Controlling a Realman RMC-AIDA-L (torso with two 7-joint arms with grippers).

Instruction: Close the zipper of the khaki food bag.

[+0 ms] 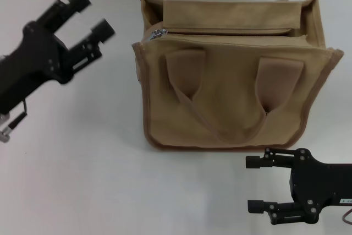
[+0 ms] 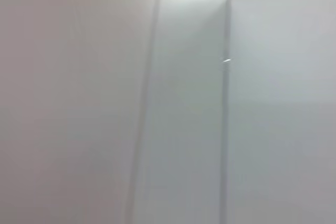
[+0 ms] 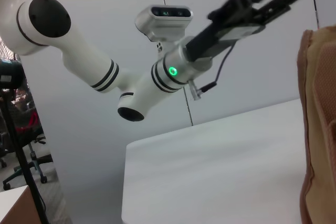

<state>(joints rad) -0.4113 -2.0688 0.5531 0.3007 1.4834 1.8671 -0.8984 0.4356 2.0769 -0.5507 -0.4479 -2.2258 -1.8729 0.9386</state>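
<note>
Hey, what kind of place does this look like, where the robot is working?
Probably a robotics lab or office test space: a plain white table against pale wall panels, with an office chair off to the side.

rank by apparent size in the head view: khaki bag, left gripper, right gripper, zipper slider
1. khaki food bag, by far the largest
2. left gripper and right gripper, alike in size; nearness to the camera leaves their order unsure
3. zipper slider, smallest
</note>
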